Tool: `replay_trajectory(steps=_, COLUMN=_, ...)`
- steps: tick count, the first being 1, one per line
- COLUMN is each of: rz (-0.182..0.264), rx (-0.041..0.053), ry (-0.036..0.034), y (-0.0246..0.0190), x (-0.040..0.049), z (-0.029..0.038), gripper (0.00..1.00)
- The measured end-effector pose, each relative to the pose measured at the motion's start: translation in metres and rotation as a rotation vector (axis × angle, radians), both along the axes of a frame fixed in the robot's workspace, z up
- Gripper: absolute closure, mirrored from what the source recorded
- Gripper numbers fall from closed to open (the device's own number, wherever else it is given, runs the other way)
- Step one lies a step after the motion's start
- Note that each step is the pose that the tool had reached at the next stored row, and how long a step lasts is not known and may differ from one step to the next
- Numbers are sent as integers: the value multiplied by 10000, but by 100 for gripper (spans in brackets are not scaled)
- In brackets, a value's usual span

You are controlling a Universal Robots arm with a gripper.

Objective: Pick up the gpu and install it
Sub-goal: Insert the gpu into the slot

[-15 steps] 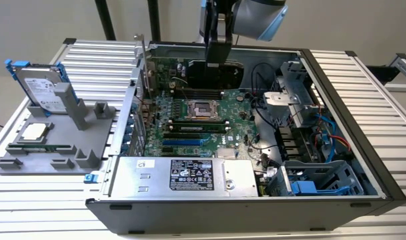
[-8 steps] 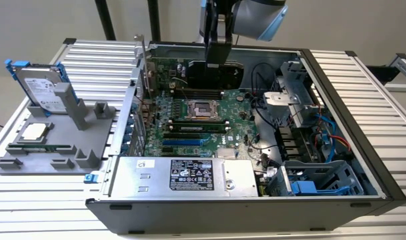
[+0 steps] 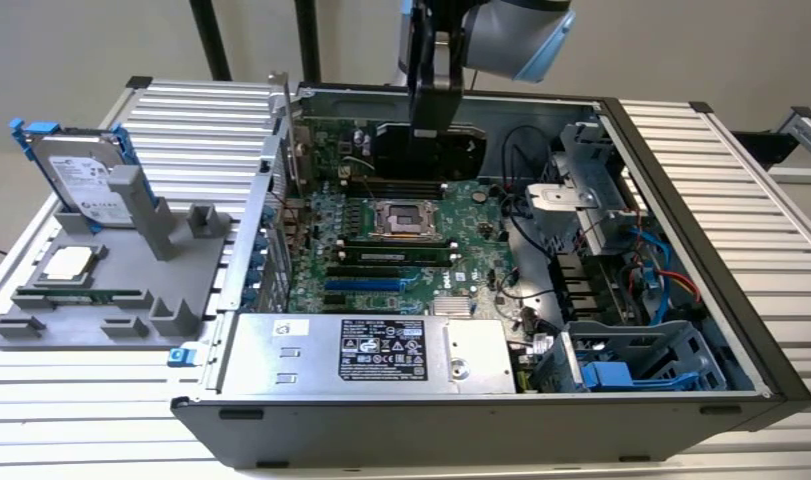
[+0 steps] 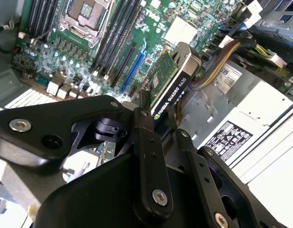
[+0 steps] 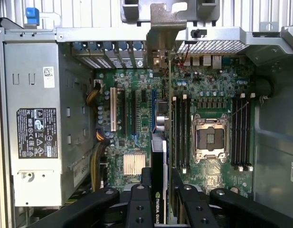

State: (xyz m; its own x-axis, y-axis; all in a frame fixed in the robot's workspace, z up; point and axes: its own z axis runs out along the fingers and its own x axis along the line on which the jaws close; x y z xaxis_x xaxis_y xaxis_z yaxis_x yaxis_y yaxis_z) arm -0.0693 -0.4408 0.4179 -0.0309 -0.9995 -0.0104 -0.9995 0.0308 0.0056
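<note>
The thin gpu card (image 4: 171, 85), green on 1 side and black on the other, is clamped tight in the black gripper (image 4: 158, 116). It is held over the green motherboard (image 3: 378, 240) inside the open grey computer case (image 3: 445, 430), and it looks not yet pushed into a slot.

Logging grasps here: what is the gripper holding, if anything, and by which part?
The gpu, pinched across its two faces by the fingers at its upper edge.

Above the motherboard (image 4: 84, 61) we see the gpu (image 4: 171, 80) only partly; the gripper (image 4: 158, 116) covers its middle. Can't tell whether its lower edge touches the motherboard. In the exterior view, the arm (image 3: 512, 35) above the motherboard is cut off at the top edge.
</note>
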Motion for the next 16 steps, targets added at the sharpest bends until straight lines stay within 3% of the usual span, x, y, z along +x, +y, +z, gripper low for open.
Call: replay_trajectory(steps=16, rz=0, rx=1, ry=0, y=0, x=0, z=-40, gripper=100)
